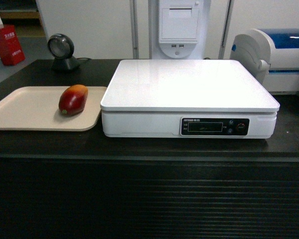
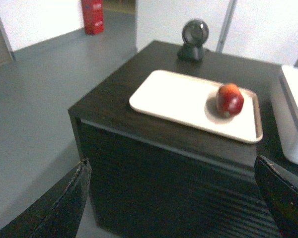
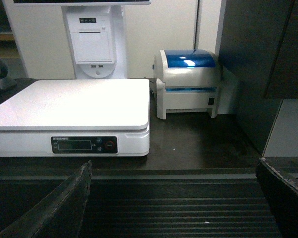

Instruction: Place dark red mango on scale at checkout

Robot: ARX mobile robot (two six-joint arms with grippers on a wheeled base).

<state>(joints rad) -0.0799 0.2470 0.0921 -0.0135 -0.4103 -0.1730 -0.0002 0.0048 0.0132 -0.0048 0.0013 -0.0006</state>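
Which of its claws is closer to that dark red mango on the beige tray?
Left. The left claw faces the dark red mango; the right claw faces the white scale instead.

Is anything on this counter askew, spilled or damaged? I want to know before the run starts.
Nothing stands out. The dark red mango lies on the beige tray, the scale sits square and bare beside it, and no spill shows on the checkout.
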